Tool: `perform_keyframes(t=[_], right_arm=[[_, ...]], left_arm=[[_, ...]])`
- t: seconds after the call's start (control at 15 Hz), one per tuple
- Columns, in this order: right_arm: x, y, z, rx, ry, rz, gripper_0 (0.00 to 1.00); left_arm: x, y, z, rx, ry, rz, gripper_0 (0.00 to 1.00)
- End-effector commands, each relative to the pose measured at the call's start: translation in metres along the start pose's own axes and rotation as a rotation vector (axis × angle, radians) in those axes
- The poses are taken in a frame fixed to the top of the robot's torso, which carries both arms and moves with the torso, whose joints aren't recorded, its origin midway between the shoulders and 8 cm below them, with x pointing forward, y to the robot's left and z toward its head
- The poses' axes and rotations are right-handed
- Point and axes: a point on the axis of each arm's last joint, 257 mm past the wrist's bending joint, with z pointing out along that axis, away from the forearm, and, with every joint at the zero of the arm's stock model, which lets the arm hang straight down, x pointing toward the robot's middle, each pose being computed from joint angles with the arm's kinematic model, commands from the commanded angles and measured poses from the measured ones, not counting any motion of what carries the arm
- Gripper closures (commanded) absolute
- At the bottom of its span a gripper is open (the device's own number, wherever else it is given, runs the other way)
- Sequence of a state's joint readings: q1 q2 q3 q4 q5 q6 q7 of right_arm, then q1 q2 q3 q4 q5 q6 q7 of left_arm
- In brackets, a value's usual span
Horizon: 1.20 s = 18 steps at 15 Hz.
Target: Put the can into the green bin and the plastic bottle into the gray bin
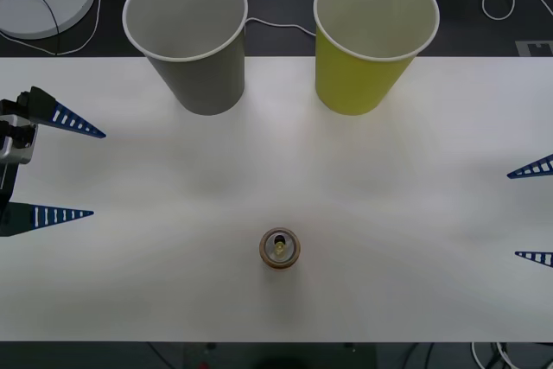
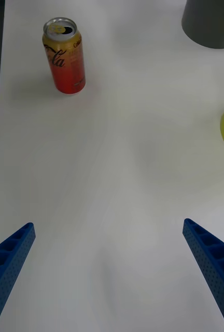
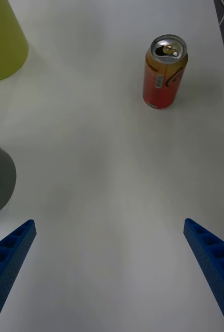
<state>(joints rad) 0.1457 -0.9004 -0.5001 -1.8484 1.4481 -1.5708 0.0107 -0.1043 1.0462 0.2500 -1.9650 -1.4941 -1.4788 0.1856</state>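
- The can [image 1: 281, 249] stands upright on the white table [image 1: 415, 300], near its front edge (pull-tab top facing up), well apart from both cups.
- The gray bin [image 1: 192, 36] and the green bin [image 1: 370, 36] stand upright at the far edge, seemingly empty.
- The left gripper [image 1: 56, 166] hovers at the table's left, fingers spread wide, holding nothing.
- The right gripper [image 1: 531, 213] hovers at the right, likewise wide and empty.

A white table [image 1: 415, 213] holds three things: a gray paper cup [image 1: 197, 66] at eleven o'clock, a yellow-green paper cup [image 1: 361, 71] at one o'clock, and a small upright red-and-orange drink can [image 1: 280, 250] at six o'clock.
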Motion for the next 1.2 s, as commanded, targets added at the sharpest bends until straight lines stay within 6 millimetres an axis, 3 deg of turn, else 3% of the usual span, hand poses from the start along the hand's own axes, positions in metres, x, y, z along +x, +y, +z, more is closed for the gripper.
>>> perform_keyframes(t=[0.07, 0.2, 0.27, 0.53, 0.73, 1.2], right_arm=[[0.000, 0.000, 0.000, 0.000, 0.000, 0.000, 0.00], [0.000, 0.000, 0.000, 0.000, 0.000, 0.000, 0.00], [0.001, 0.012, 0.008, -0.021, -0.023, 0.033, 0.00], [-0.005, 0.023, 0.014, -0.064, -0.097, 0.066, 0.00], [-0.002, 0.022, 0.021, -0.053, -0.107, 0.053, 0.00], [-0.001, 0.025, 0.069, 0.023, -0.288, 0.063, 0.00]], left_arm=[[0.000, 0.000, 0.000, 0.000, 0.000, 0.000, 0.00], [0.000, 0.000, 0.000, 0.000, 0.000, 0.000, 0.00], [0.000, 0.000, 0.000, 0.000, 0.000, 0.000, 0.00], [0.000, 0.000, 0.000, 0.000, 0.000, 0.000, 0.00], [0.000, 0.000, 0.000, 0.000, 0.000, 0.000, 0.00], [0.000, 0.000, 0.000, 0.000, 0.000, 0.000, 0.00]])
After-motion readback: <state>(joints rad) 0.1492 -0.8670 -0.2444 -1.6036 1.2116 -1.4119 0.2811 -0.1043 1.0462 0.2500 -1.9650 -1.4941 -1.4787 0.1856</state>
